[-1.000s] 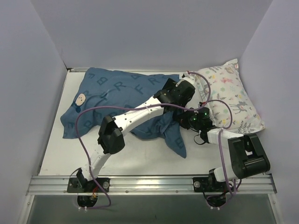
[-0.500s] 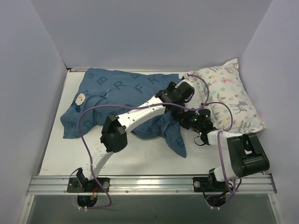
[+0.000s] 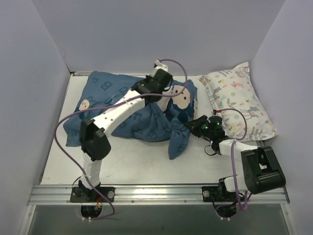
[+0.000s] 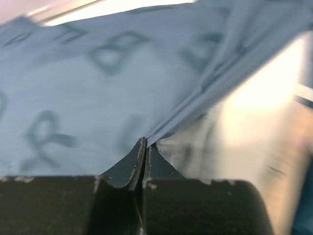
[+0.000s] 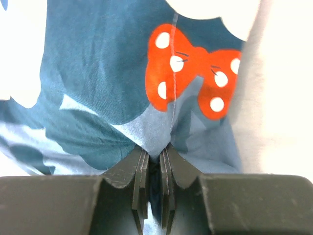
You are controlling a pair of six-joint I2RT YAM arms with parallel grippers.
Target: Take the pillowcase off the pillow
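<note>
Pillowcase point(image 3: 122, 105) lay spread over the far left and middle of the table point(image 3: 132, 164), a dark-blue cover printed with darker letters, and a small cream face patch point(image 3: 84, 104) showed near its left end.

The left arm point(image 3: 115, 112) rose from its base at the near edge, bent at the elbow above the near left of the table, and stretched diagonally across the cloth to the far middle, its wrist tipped down over the fabric. The right arm point(image 3: 230, 144) stayed low, folded close to its base, with its forearm reaching leftward to the cover's right edge.

The cover's long axis ran left to right along the back of the table. Its right end was bunched and lifted, and a narrow flap point(image 3: 177, 142) trailed toward the near edge.

The left gripper point(image 4: 145, 144) was closed, pinching a thin fold of the blue fabric at its tips. The right gripper point(image 5: 155, 154) was likewise clamped on the cloth, just below a red white-dotted bow point(image 5: 193, 73) printed there. A floral-print pillow point(image 3: 239, 100) sat in the far right corner, just beside the right wrist.
</note>
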